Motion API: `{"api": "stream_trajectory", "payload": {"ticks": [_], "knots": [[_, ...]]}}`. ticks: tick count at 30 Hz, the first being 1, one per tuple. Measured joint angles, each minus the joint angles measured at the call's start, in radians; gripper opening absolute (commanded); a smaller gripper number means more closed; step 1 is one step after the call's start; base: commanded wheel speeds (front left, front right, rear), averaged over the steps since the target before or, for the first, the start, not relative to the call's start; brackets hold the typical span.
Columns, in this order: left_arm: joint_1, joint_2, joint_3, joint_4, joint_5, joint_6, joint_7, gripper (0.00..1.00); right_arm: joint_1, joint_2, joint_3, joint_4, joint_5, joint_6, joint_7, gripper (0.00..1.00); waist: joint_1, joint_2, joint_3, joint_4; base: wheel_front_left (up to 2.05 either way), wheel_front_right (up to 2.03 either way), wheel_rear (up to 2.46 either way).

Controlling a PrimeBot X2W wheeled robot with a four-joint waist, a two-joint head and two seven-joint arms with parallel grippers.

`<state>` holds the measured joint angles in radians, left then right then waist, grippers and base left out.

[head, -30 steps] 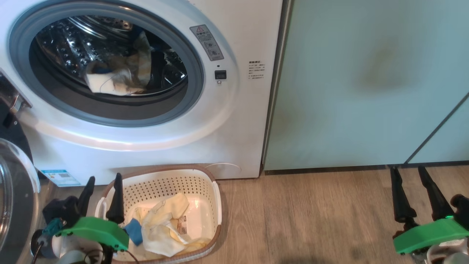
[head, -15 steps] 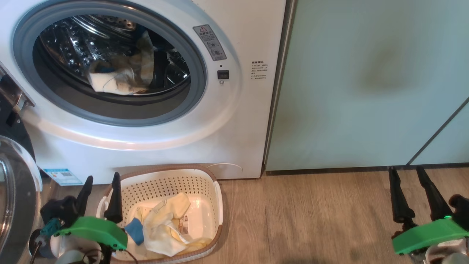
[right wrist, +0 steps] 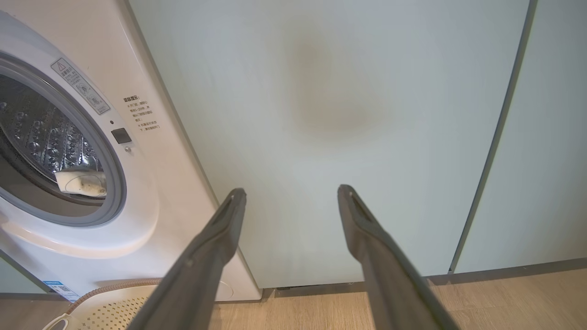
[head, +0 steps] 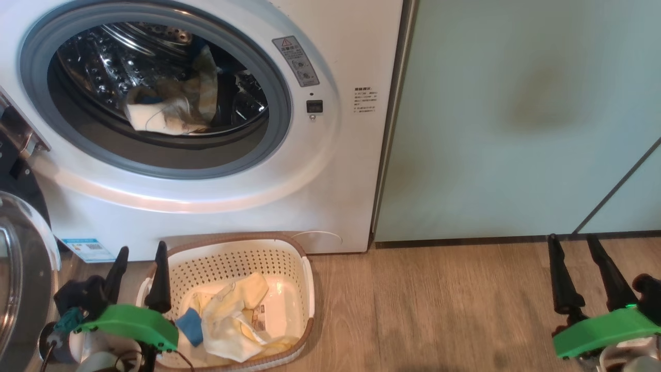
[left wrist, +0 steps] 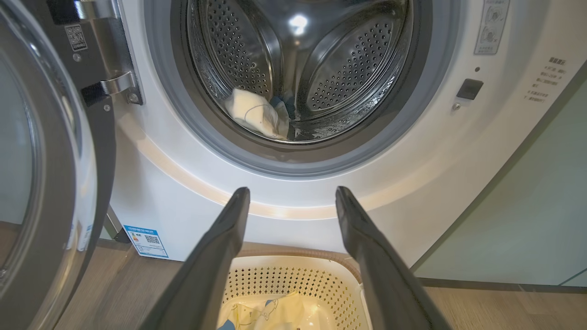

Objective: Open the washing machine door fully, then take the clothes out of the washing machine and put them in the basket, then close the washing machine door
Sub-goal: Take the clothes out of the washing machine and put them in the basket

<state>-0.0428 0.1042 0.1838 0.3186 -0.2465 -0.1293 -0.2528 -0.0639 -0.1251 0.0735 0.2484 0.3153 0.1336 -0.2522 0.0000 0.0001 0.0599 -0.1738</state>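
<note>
Next, probably: send left end effector (head: 143, 247), fingers apart & empty, toward 12 o'clock thru the grey ring (head: 170, 166); pinch low on the drum clothes (head: 165, 111); door (head: 20, 268) stands wide at 9 o'clock; basket (head: 232, 238) at 6 o'clock below washer (head: 206, 206) holds yellow clothes (head: 227, 320) w/ blue bit (head: 190, 325); right end effector (head: 572, 237) apart, idle at 3 o'clock.

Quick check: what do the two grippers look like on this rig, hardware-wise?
Both match: left gripper and right gripper each have two long, tapering dark fingers on a bright green cover over a white wrist. A teal wrap and black cable sit beside the left one.
</note>
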Motion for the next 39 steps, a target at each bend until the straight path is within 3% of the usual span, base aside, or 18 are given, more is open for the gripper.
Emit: {"api": "stream_trajectory", "payload": {"ticks": [28, 39], "knots": [[0.003, -0.008, 0.007, -0.012, 0.000, 0.000, 0.000, 1.00, 0.000, 0.000, 0.001, 0.000, 0.000, 0.000, 0.000, 1.00, 0.0000, 0.0000, 0.010, -0.002, 0.00, 0.00, 0.00], [-0.010, 0.015, 0.008, 0.010, 0.029, 0.000, -0.002, 1.00, -0.002, 0.007, 0.018, 0.001, 0.000, 0.000, 0.000, 1.00, 0.0000, 0.0000, 0.046, -0.035, 0.00, 0.00, 0.00]]}}
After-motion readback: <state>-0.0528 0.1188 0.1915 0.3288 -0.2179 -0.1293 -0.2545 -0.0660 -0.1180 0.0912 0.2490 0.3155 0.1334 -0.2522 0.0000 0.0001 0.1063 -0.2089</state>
